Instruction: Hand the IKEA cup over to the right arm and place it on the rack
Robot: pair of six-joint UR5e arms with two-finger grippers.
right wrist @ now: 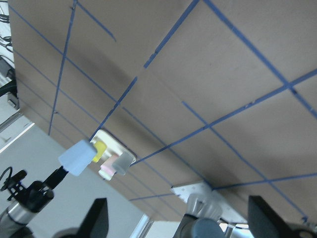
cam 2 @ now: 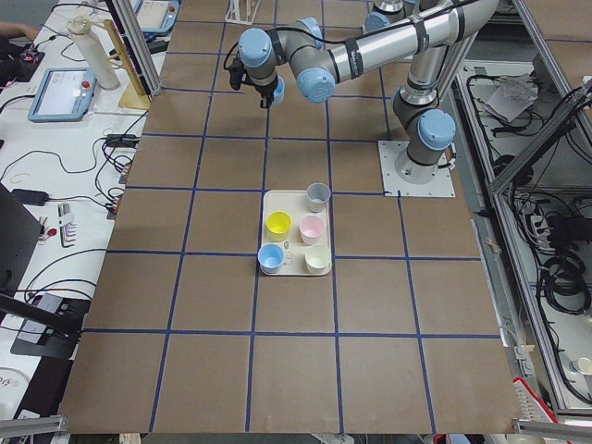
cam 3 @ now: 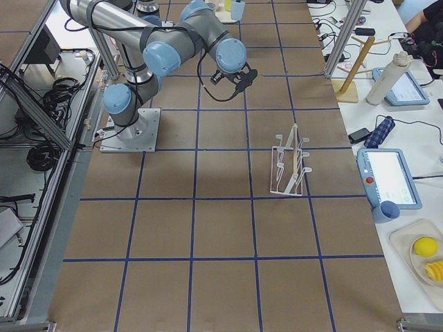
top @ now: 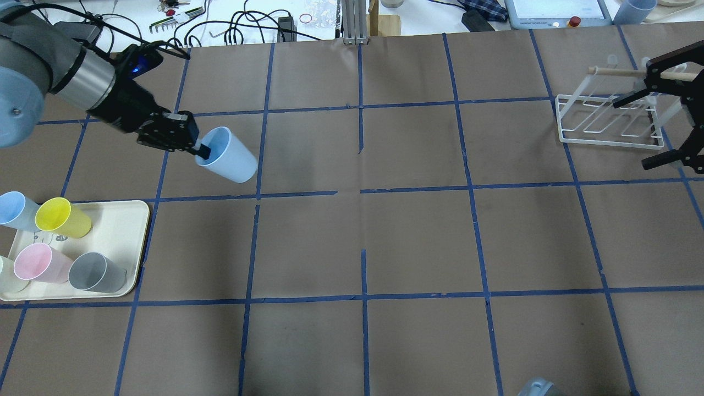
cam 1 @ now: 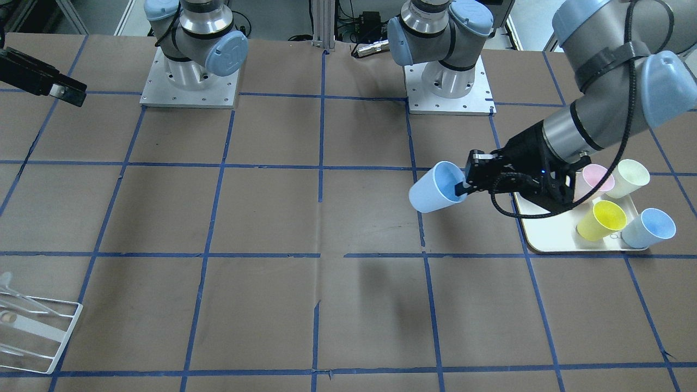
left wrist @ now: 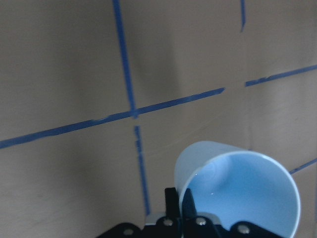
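The IKEA cup is a pale light-blue tumbler. My left gripper is shut on its rim, one finger inside, and holds it tilted on its side above the table, base pointing to the table's middle. It also shows in the front view, the left wrist view and, far off, the right wrist view. My right gripper is open and empty, hanging to one side of the white wire rack at the far right. The rack holds no cup and also shows in the front view.
A cream tray at the left edge carries a yellow cup, a pink cup, a grey cup, another light-blue cup and a pale cream cup. Brown paper with blue tape lines covers the table.
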